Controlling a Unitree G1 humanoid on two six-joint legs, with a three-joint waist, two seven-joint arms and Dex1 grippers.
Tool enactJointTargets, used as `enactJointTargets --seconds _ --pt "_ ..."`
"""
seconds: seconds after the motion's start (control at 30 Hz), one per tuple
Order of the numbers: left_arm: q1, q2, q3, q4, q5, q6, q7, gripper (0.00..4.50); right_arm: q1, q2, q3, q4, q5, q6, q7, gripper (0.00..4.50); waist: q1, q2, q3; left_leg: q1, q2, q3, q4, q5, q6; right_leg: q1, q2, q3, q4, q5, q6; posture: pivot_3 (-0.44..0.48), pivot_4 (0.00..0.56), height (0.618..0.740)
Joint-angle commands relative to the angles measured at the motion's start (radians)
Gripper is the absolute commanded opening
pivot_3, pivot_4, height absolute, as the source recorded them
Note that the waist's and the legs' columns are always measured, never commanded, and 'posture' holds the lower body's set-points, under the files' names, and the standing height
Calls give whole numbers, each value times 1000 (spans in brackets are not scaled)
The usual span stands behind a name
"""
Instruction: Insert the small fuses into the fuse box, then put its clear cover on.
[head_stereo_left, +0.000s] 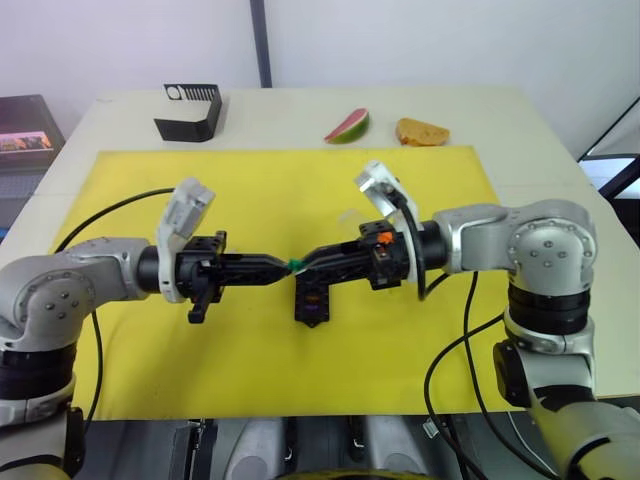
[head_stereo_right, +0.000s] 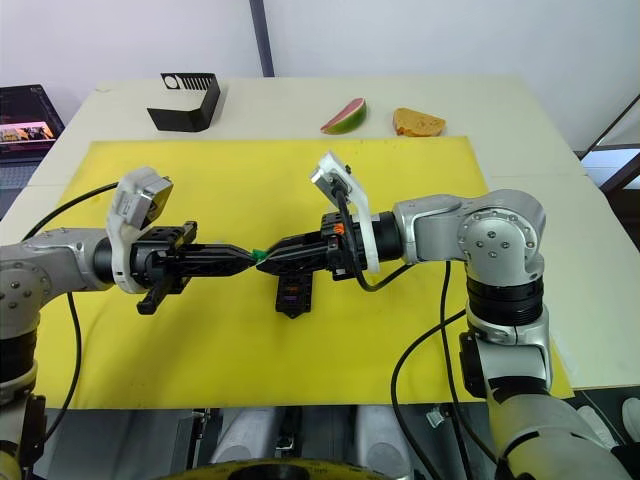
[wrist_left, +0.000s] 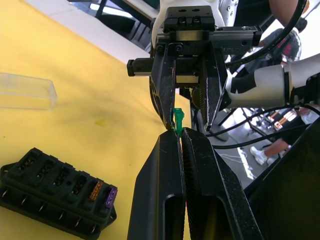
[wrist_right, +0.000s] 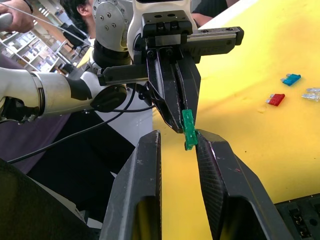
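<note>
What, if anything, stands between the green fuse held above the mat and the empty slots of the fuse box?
Nothing visible does. The green fuse is pinched by the left gripper above the fuse box, with the open right gripper meeting it. The box's empty slots lie uncovered; the clear cover rests apart on the yellow mat.

I see a green fuse (wrist_right: 188, 129) pinched by my left gripper (wrist_left: 178, 137), whose fingers are black; my right gripper (wrist_right: 178, 142) is black too. The mat (head_stereo_left: 250, 190) under them is bright yellow, on a cream table (head_stereo_left: 300, 105). The fuse box (wrist_left: 55, 192) is black, with an orange fuse (wrist_left: 95, 190) and a purple fuse (wrist_left: 108, 197) in its end slots. The cover (wrist_left: 25, 91) is clear. On the mat lie a teal fuse (wrist_right: 290, 79), a red fuse (wrist_right: 275, 99) and a pale grey fuse (wrist_right: 311, 94). A black bracket (head_stereo_left: 190, 112) has white slots.
</note>
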Motion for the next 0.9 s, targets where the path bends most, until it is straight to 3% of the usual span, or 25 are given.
enactJointTargets --seconds 0.03,0.23,0.3,0.33,0.67,0.77,0.9 --pt "2 17 1 -22 3 -20 -4 0 -32 8 -8 -7 27 -23 0 1036 0 0 0 0 0 0 0 0 0 0 0 0 0 0 0 0 150 740" --pt "1 19 -3 -23 10 -25 -9 0 -37 7 -9 -1 31 -23 -2 1036 0 0 0 0 0 0 0 0 1 0 0 0 0 0 0 0 150 740" --pt "2 19 -3 -24 11 -27 -9 0 -39 7 -9 0 33 -22 -2 225 0 0 0 0 0 0 0 0 1 0 0 0 0 0 0 0 150 740" --pt "2 19 -4 -24 13 -28 -9 0 -41 7 -9 1 34 -22 -3 54 0 0 0 0 0 0 0 0 1 0 0 0 0 0 0 0 150 740" --pt "7 30 -12 -34 37 -40 -14 0 -50 -7 2 -6 24 -27 4 54 0 0 0 0 0 0 0 -1 2 0 0 0 0 0 0 0 150 740" --pt "13 49 -34 -36 110 -88 -16 891 -66 -65 68 -44 -57 -85 34 0 0 0 0 0 0 0 0 -1 2 0 0 0 0 0 0 0 150 740" --pt "57 106 -98 -45 293 -253 -66 2834 -72 -159 232 -63 -271 -265 77 0 0 0 0 0 0 0 -1 -1 2 0 0 0 -2 0 0 0 150 740"
